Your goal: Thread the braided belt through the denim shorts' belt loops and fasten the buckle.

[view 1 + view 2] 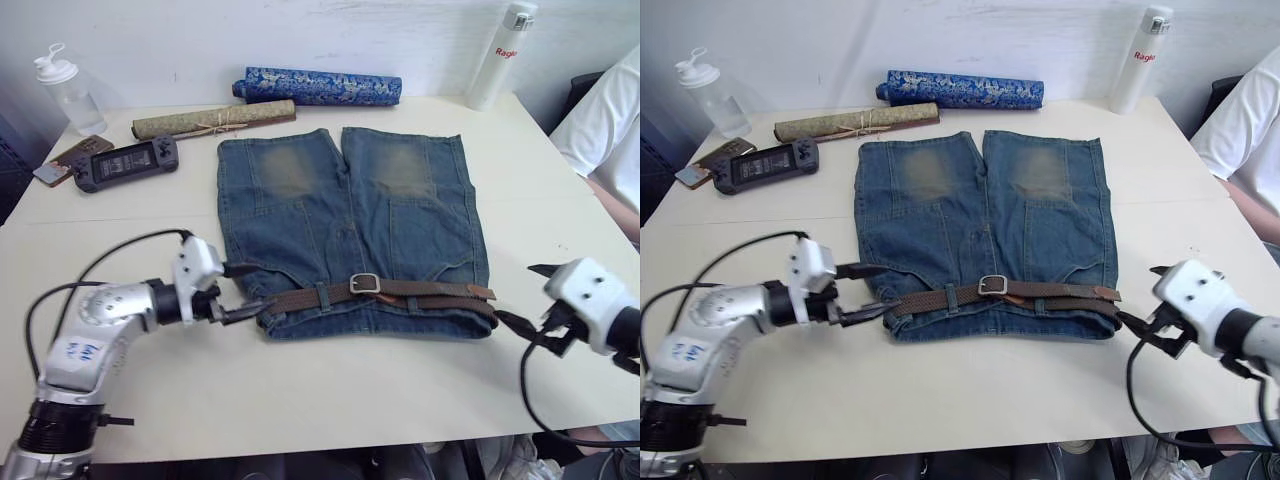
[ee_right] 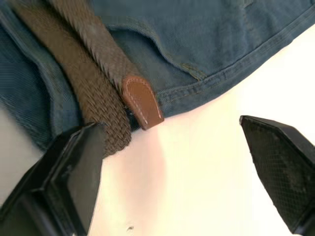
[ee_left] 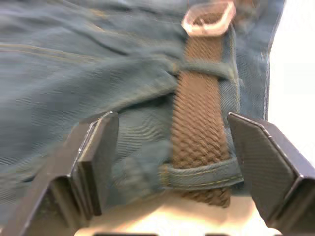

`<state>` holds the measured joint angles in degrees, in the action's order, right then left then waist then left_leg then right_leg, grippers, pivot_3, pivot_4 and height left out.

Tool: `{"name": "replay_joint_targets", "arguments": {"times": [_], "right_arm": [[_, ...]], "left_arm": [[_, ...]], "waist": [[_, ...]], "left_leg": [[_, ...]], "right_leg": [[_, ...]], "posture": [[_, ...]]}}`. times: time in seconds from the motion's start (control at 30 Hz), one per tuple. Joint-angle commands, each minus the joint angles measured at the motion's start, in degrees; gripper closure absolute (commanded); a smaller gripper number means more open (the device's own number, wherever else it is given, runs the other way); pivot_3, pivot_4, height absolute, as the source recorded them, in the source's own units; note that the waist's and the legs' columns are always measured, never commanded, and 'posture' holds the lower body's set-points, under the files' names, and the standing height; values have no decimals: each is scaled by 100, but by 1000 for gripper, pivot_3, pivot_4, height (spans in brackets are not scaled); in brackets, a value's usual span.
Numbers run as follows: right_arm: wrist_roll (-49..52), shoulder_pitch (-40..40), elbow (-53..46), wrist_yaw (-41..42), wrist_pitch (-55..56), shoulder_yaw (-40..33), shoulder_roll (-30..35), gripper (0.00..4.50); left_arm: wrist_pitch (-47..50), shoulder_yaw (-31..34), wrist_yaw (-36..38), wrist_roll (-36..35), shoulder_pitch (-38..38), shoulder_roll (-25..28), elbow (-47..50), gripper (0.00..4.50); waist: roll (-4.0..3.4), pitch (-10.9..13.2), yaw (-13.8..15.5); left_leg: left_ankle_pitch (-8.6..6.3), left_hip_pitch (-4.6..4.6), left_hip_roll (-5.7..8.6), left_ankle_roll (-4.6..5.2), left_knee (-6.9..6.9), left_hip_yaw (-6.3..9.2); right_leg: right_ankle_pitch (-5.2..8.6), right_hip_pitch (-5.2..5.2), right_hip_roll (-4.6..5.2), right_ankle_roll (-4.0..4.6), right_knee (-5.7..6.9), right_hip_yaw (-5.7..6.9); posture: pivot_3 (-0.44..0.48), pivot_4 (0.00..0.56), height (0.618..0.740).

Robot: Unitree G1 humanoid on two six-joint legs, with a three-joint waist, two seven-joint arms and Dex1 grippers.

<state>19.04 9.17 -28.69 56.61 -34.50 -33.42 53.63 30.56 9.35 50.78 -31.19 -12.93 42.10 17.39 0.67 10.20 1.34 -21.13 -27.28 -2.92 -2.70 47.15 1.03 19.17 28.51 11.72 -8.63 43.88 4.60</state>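
I see the shorts point(image 1: 345, 225) flat at mid-frame on the desk point(image 1: 330, 390), the belt point(image 1: 400, 292) threaded along the waistband with its buckle point(image 1: 365, 283) at centre, my left gripper point(image 1: 238, 290) with jaws apart at the belt's left end, my right gripper point(image 1: 1137, 300) with jaws apart beside the tan tip point(image 2: 142, 102).

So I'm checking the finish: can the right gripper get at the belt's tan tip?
Probably yes: the right gripper is open just off the tan tip, which lies exposed at the denim shorts' edge.
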Motion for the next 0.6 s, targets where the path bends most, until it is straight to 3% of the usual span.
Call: {"name": "replay_joint_targets", "arguments": {"times": [0.03, 0.13, 0.23, 0.6], "right_arm": [[1557, -753, -50, 127, -1043, -743, 78, 26], [2612, -1749, 165, -426, -1710, -686, -219, 26], [2932, -2179, 255, -779, -1984, -342, -383, 26], [2606, -2236, 621, -905, -1648, 300, -134, 26]], "left_arm": [[653, 660, -241, -875, -308, 85, 381, 881], [952, 923, -468, -1270, -479, 36, 451, 881], [1006, 954, -625, -1299, -455, 35, 522, 881], [1004, 983, -895, -1294, -162, 27, 714, 881]], "waist": [[3, 2, 1], [6, 9, -38], [11, 12, -49], [11, 16, -7]], "left_leg": [[0, 0, 0, 0, 0, 0], [0, 1, 0, 0, 0, -2], [-2, 1, -3, 4, -6, 0], [-6, -9, 0, 10, -7, -6]], "right_leg": [[0, -1, 0, 0, 0, 0], [-1, 1, 0, 0, 0, -2], [-2, 4, -5, -4, 0, 0], [-14, 7, -5, -25, -20, -3]], "posture": [[0, 150, 645], [0, 150, 645], [0, 150, 645], [0, 150, 645]]}}
